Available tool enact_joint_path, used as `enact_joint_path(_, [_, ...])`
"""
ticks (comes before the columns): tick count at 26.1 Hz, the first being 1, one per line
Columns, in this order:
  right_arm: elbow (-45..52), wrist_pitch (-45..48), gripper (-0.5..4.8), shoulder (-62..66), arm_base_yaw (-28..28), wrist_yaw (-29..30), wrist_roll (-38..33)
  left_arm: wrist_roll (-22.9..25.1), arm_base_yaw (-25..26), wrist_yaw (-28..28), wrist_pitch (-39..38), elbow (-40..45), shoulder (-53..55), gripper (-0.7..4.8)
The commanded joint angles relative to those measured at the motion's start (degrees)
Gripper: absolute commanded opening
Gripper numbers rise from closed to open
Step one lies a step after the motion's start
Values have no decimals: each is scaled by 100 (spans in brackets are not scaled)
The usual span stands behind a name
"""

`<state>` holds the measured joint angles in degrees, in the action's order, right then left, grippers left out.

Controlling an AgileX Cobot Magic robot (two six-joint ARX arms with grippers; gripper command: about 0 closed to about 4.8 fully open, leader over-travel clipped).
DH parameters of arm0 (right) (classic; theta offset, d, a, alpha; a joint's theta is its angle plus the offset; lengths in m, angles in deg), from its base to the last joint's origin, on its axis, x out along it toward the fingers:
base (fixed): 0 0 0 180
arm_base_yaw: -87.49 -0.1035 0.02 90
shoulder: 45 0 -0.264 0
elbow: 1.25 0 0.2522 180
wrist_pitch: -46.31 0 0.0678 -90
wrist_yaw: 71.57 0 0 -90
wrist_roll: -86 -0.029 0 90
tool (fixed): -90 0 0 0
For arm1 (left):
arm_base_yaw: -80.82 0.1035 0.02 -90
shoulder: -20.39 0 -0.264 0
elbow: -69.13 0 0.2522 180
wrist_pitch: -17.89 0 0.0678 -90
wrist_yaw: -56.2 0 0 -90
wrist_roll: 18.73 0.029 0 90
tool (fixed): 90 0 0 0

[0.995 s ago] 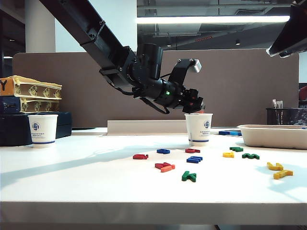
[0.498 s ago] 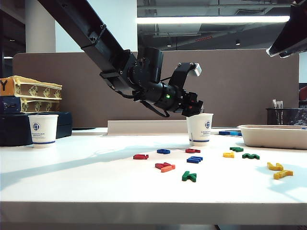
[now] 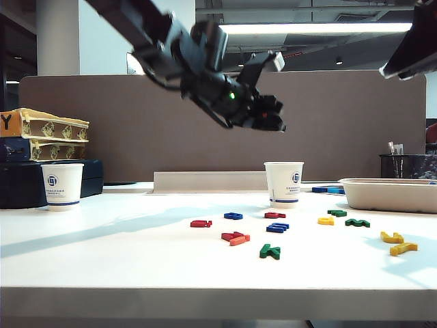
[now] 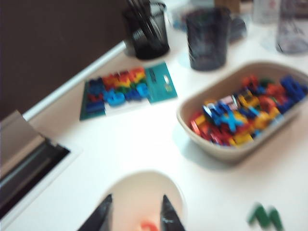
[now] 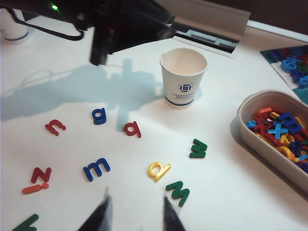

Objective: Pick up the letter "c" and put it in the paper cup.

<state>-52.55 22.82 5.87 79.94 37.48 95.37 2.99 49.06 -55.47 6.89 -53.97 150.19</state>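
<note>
**Orange letter lies in the cup, left gripper above it**

In the exterior view we see the left gripper (image 3: 273,123) in the upper middle of the frame, well above the paper cup (image 3: 283,184), which stands on the white table (image 3: 123,260) right of centre. In the left wrist view its two dark fingertips (image 4: 102,215) stand apart at the lower edge with nothing clamped between them, and the letter "c" (image 4: 148,226) shows as a blurred orange-red shape inside the cup's white mouth, right at the bottom edge of the picture.

In its own wrist view we see the right gripper (image 5: 136,216) at the bottom of the frame, its jaws partly open and empty over scattered letters: a blue m (image 5: 96,168), a yellow a (image 5: 159,170) and a green w (image 5: 177,192). A beige tray (image 5: 250,137) of mixed letters sits at the right edge of that view. A second cup (image 3: 62,186) stands far left in the exterior view.
</note>
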Motion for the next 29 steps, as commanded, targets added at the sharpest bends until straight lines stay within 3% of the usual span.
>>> enact_joint_path(1, [-28, 146, 131, -223, -11, -164, 13, 234, -9, -2, -1130, -22, -507, 120])
enact_joint_path(7, [-28, 186, 131, -511, -9, -310, 11, 533, -7, 2, -2166, -22, -1147, 118])
enact_joint_path(10, [-28, 208, 130, -632, -9, -310, 9, 531, -7, 4, -2577, -20, -1440, 90])
enact_joint_path(14, [-28, 168, 103, -1021, -7, -446, -20, 531, -11, 501, -3381, -17, -2009, 78])
enact_joint_path(19, [-28, -98, 102, -1716, -4, -656, -20, 529, -9, 658, -4002, 33, -2667, 74])
enact_joint_path(20, [-28, -216, 102, -1937, -2, -796, -17, 529, -9, 793, -4057, 131, -2911, 51])
enact_joint_path(25, [-28, -632, 71, -2741, 0, -907, -20, 474, -9, 822, -4402, 664, -3825, 46])
enact_joint_path(29, [-28, -975, 61, -3038, 0, -892, -37, 417, -9, 907, -5003, 887, -4194, -6])
